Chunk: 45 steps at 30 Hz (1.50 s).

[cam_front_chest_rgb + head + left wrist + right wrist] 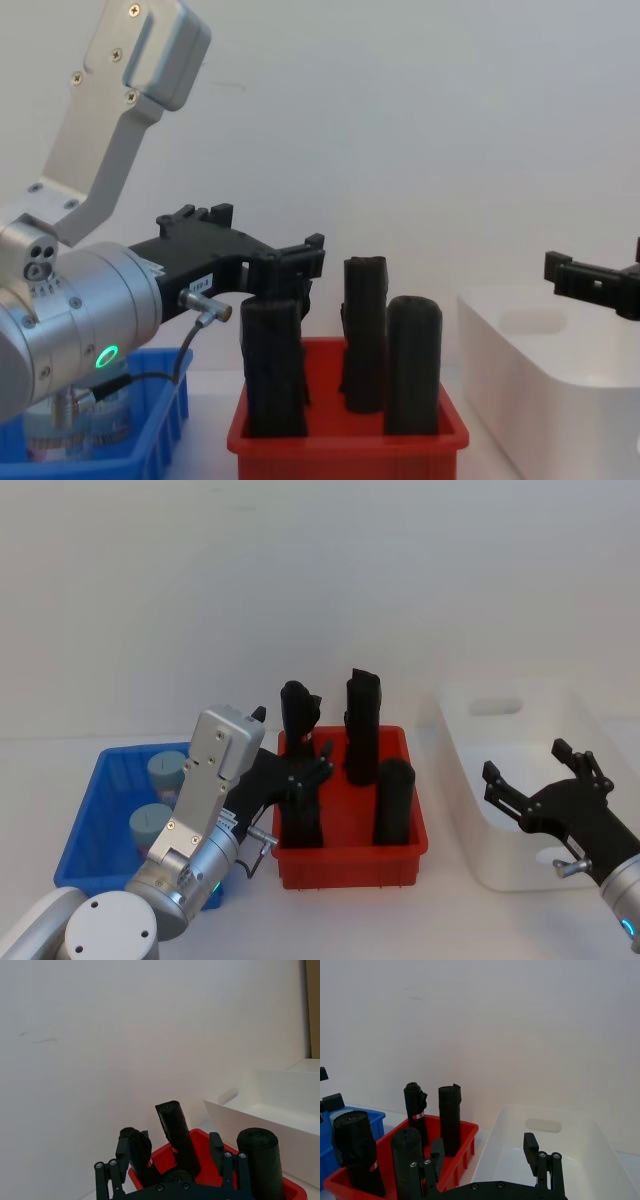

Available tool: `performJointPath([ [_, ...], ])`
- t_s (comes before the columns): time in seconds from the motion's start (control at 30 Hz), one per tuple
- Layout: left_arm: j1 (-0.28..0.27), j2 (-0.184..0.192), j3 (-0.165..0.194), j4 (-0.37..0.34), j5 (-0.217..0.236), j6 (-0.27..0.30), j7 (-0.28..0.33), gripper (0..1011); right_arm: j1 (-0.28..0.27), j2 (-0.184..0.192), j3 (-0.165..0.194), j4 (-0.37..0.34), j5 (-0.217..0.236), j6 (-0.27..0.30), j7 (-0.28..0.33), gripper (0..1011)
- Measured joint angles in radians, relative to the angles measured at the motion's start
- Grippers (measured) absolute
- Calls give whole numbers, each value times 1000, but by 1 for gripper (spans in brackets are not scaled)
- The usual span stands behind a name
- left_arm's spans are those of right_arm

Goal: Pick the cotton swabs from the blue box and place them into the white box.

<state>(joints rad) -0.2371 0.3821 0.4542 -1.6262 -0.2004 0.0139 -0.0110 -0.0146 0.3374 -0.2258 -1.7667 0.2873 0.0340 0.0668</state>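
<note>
Two cotton swabs (167,770) sit in the blue box (103,782), lower left, beside the left pincer (314,770), fingers apart; the right pincer (526,761), also apart, hangs over the white box (470,825).

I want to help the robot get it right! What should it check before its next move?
1. Cotton swabs waiting in the blue box: ok, two tubs stand there.
2. Left gripper above the blue box: not ok, it hangs over the red bin among the black rolls.
3. Left gripper open and empty: ok.
4. Right gripper open and empty above the white box: ok.
5. Room in the white box: ok, its visible floor is bare.
</note>
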Motion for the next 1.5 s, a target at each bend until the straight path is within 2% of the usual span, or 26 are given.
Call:
performJointPath([
  [1.5, 0, 0, 0, 0, 0, 0, 0, 1004, 0, 0, 0, 0, 0, 0, 0, 1002],
])
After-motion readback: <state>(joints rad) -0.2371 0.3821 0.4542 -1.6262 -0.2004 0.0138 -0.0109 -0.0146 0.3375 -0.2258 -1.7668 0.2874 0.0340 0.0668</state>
